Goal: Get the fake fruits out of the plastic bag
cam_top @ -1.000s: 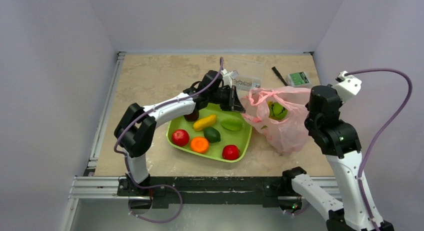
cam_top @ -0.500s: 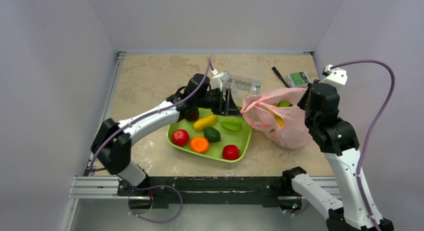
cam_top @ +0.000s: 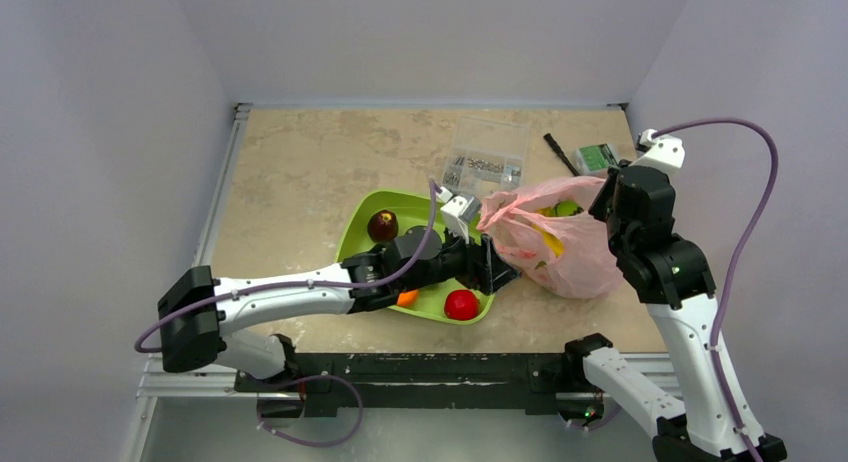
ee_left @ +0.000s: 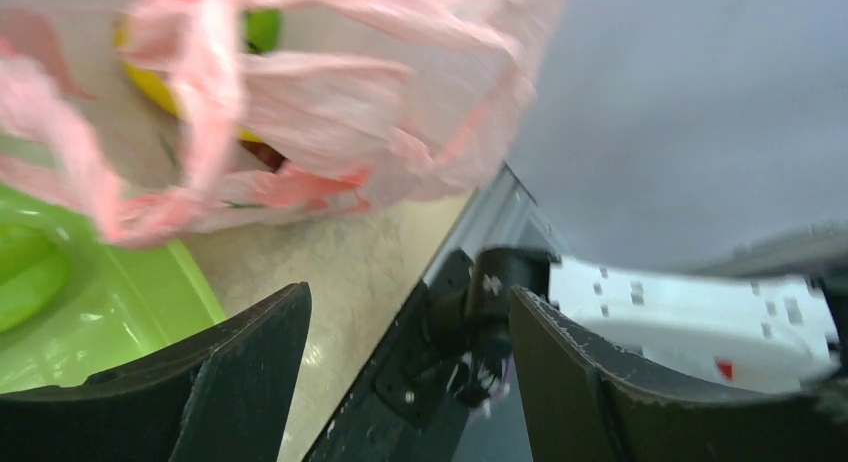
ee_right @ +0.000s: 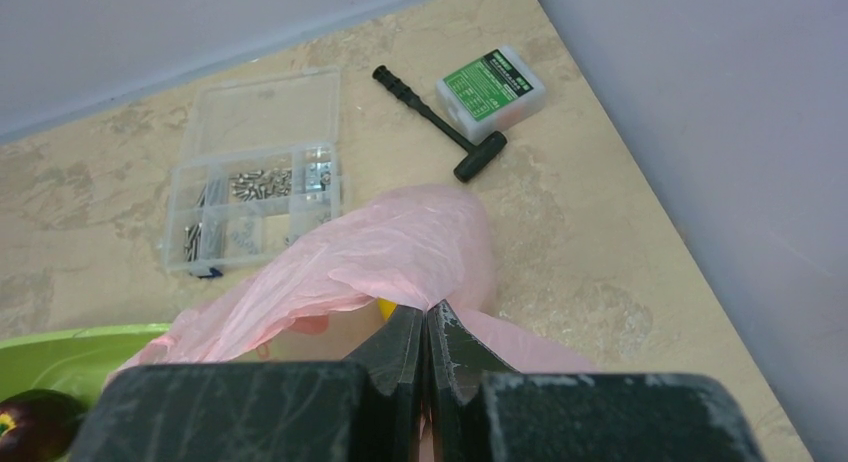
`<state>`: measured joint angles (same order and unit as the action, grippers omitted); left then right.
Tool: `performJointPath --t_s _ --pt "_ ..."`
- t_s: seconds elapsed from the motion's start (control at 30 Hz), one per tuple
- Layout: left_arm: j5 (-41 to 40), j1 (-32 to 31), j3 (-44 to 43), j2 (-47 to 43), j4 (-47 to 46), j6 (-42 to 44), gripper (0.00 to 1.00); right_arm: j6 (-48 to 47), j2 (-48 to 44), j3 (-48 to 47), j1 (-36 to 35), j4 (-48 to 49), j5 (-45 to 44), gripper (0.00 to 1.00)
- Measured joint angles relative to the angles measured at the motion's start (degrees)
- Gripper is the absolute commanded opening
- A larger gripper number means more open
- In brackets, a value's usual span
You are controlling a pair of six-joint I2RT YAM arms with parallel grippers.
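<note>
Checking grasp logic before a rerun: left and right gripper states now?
Left gripper: open, holding nothing.
Right gripper: closed on the plastic bag.

1. Top view: bright, even, diffuse light. The surface [cam_top: 300,172] carries only faint, soft shadows, and everything is sharp.
2. Left wrist view: heavy motion blur smears the plastic bag [ee_left: 330,92] into pink streaks. The left claw [ee_left: 407,302] looks dark and soft-edged.
3. Right wrist view: crisp on the clear parts box [ee_right: 255,172]. The right claw [ee_right: 425,322], close up, is slightly soft.
</note>
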<state>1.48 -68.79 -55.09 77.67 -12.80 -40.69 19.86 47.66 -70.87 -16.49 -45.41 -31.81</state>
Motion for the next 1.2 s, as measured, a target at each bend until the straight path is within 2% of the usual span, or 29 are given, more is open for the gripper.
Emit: performJointPath --t_s 0.17,0.3,0.47,0.63,0.67,0.73,0.87,0.93,1.0,1.1,1.2 --pt "-14.0 0.4 -1.3 4.0 -3.5 -7.3 0.86 0.0 -0.1 0.1 0.0 0.0 0.0 0.00" --pt "-19.9 0.9 -5.2 8.7 -4.4 -11.1 0.85 0.0 -0.3 0.1 0.0 0.0 0.1 0.00" --pt "-19.7 2.2 -9.0 13.4 -8.2 -13.3 0.69 0.0 -0.6 0.1 0.0 0.0 0.6 0.00" --pt "-15.3 4.0 -9.0 15.6 -13.7 -14.1 0.37 0.3 -0.6 0.1 0.0 -0.4 1.9 0.00" --pt "-14.1 4.4 -9.0 16.0 -14.7 -14.2 0.28 0.5 -0.6 0.1 0.0 -0.7 2.1 0.03" --pt "-11.1 5.1 -9.0 16.9 -16.9 -14.4 0.11 1.2 -0.6 0.1 0.0 -1.4 2.9 0.26" --pt "-4.8 5.8 -7.6 17.4 -20.3 -13.4 0.00 5.6 1.6 -2.4 0.0 -8.1 3.4 0.72" --pt "-1.5 5.8 -6.4 17.3 -21.8 -12.1 0.00 8.3 4.0 -5.8 0.0 -14.1 5.2 0.93" --pt "1.0 5.7 -5.2 17.0 -22.8 -11.1 0.00 10.9 5.3 -7.7 0.0 -18.3 6.5 0.99" --pt "4.7 5.2 -4.0 15.9 -22.7 -8.7 0.00 15.1 5.9 -7.9 0.0 -25.0 9.8 0.99" --pt "7.4 4.3 -3.9 14.6 -22.8 -6.3 0.00 19.5 2.7 -4.9 0.0 -28.5 14.6 0.99"
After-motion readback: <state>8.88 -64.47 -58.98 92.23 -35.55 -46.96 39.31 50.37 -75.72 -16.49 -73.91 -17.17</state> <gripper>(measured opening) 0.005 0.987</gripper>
